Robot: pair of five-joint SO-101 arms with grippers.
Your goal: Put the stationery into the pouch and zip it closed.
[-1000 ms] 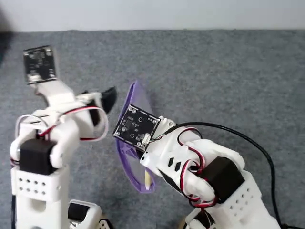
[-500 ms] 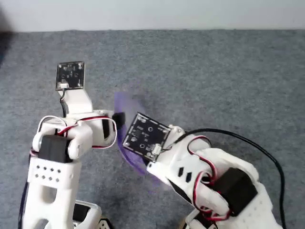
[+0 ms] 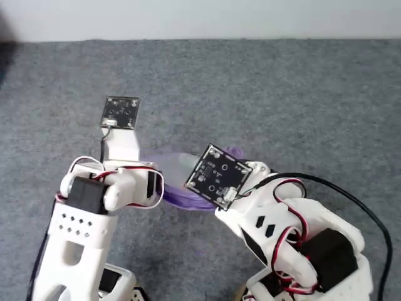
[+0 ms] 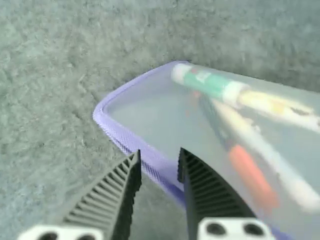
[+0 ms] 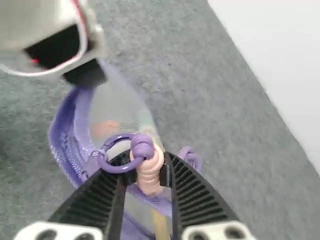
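The translucent pouch (image 3: 178, 191) with purple edging lies between the two arms. Through its wall I see the stationery (image 4: 215, 85): a green and white marker, an orange pen and a yellowish one. My left gripper (image 4: 159, 159) is open with a narrow gap, and the pouch's purple edge (image 4: 120, 135) runs between its fingertips. At the pouch's other end my right gripper (image 5: 144, 161) is shut on the pink zipper pull (image 5: 149, 175), which has a purple ring (image 5: 107, 162). The left arm's dark finger (image 5: 85, 75) touches the pouch's far end.
Grey carpet (image 3: 301, 94) covers the table, with open room toward the back and the right. A pale wall (image 3: 200, 19) bounds the far edge. A black cable (image 3: 351, 200) loops off the right arm.
The left arm has swung right to the pouch's end. The right arm has shifted right, and the pouch has turned from lengthwise to crosswise between the arms.
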